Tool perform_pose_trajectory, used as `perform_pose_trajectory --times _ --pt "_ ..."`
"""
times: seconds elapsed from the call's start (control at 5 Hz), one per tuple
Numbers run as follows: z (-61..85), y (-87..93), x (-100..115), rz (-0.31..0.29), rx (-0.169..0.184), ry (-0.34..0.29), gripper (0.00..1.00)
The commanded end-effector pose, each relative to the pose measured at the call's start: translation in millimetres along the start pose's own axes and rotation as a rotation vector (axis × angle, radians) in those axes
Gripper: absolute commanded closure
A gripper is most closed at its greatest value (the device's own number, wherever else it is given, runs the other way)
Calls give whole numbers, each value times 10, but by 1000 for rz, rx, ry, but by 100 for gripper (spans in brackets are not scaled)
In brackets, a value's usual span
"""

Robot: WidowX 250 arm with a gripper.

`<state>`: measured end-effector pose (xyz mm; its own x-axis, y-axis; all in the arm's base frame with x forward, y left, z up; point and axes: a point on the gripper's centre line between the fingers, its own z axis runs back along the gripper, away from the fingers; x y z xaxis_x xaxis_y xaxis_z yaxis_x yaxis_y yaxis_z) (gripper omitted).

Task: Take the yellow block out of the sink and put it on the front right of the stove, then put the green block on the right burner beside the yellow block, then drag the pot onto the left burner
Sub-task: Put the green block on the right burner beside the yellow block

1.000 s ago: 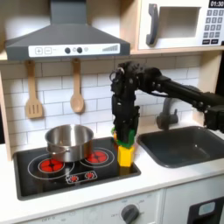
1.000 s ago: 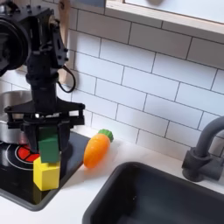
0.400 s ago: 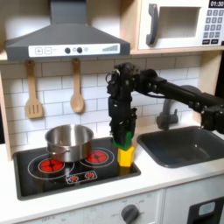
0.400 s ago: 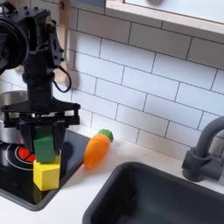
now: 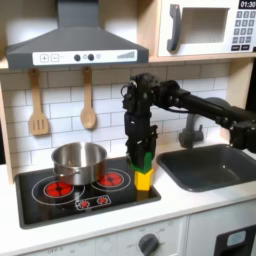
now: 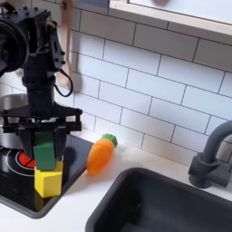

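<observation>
Gripper [image 6: 45, 143] points straight down over the stove's [image 5: 40, 205] front corner, at the first exterior view's right end of the cooktop; jaws closed on the green block [image 6: 46, 150], one finger on each side of it

Green block held just above the yellow block [image 6: 48, 179]; in the second exterior view the two look touching or nearly so, cannot tell which

Yellow block stands upright on the black top by that corner, just beside the right burner [image 5: 110, 180], off its rings

Pot [image 5: 78, 160] sits at the back of the stove, between the two burners, partly over both; left burner's [image 5: 58, 187] front half shows bare

Sink [image 5: 212, 165] lies to the first exterior view's right of the stove, dark basin, grey tap [image 6: 210, 156] behind it

Orange carrot toy [image 6: 101, 154] lies on the white counter between stove and sink, green tip toward the tiled wall

Two wooden utensils [image 5: 38, 104] hang on the wall above the pot
</observation>
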<state>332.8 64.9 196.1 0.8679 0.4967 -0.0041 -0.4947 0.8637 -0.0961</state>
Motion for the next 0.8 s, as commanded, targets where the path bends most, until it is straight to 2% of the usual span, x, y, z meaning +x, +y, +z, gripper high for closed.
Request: perform_pose_trajectory --times 0.0,0.6 --pt "-14 37 -89 -17 4 4 100" --pt "-13 18 -57 -3 3 -12 100"
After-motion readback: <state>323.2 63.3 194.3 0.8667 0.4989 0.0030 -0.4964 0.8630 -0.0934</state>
